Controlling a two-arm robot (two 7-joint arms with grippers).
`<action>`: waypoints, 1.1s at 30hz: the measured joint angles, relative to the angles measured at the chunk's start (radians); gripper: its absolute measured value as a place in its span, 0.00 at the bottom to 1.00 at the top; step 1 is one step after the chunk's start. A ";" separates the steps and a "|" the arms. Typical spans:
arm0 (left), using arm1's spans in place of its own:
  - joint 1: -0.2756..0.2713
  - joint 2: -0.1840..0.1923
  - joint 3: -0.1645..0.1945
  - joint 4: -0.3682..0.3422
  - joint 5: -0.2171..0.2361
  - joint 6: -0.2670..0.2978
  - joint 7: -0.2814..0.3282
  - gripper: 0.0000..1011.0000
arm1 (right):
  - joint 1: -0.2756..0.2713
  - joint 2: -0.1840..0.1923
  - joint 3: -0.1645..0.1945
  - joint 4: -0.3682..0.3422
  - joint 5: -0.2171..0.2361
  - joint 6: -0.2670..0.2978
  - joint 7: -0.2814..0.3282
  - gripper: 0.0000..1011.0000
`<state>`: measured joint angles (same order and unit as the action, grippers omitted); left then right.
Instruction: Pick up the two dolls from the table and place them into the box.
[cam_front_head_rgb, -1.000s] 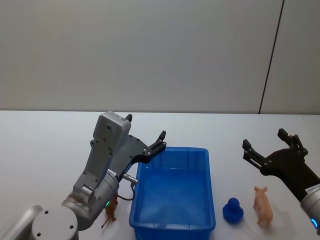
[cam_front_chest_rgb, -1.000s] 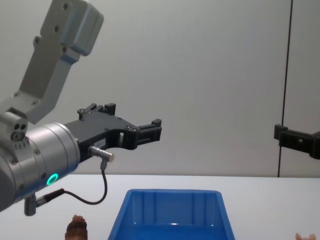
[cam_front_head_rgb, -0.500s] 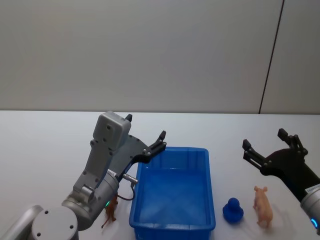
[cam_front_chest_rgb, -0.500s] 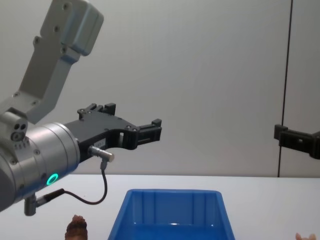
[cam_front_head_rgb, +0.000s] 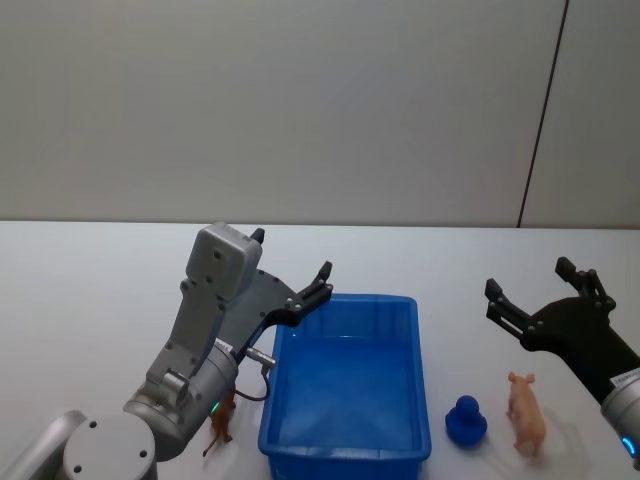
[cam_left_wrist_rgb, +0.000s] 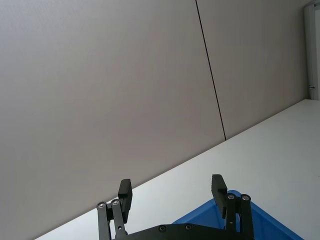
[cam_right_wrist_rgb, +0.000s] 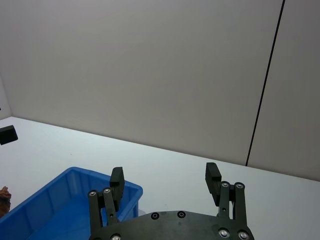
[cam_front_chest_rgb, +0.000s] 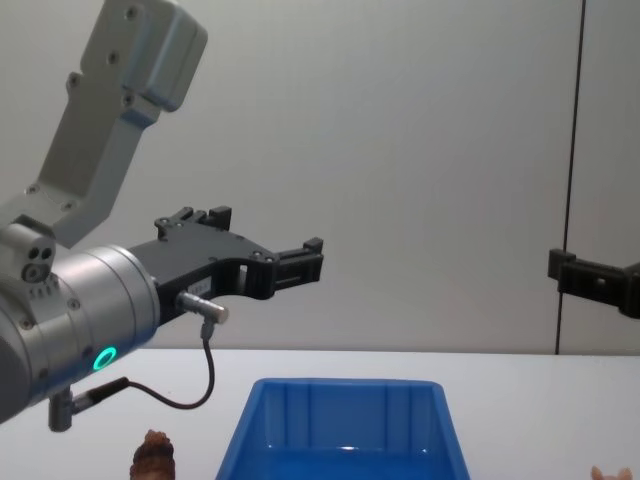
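**Pre-grasp: right gripper and left gripper both spread wide, empty.**
The pale pink-peach toy figure, below and behind the right fingers, is best straddled squarely before closing. The left gripper is poised with its fingers over the rim of the bright blue rectangular plastic bin.

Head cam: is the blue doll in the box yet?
No, the blue doll sits on the table to the right of the box, beside the pink doll.

The left arm is silver-grey, with a green light ring and a thin black cable behind the left gripper. That one and the right gripper are matte black with small silver screws.
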<state>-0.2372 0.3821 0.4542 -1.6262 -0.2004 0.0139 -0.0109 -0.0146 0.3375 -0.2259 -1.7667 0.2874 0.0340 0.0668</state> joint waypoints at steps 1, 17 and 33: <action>0.000 0.000 0.000 0.000 0.000 0.000 0.000 0.99 | 0.000 0.000 0.000 0.000 0.000 0.000 0.000 0.99; 0.000 0.000 0.000 0.000 0.000 0.000 0.000 0.99 | 0.002 -0.008 -0.002 0.009 -0.008 0.028 -0.006 0.99; 0.000 0.000 0.000 0.000 0.000 0.000 0.000 0.99 | 0.016 -0.041 -0.018 0.051 -0.053 0.153 -0.062 0.99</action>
<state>-0.2372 0.3821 0.4542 -1.6262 -0.2004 0.0138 -0.0109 0.0015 0.2963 -0.2443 -1.7161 0.2346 0.1873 0.0045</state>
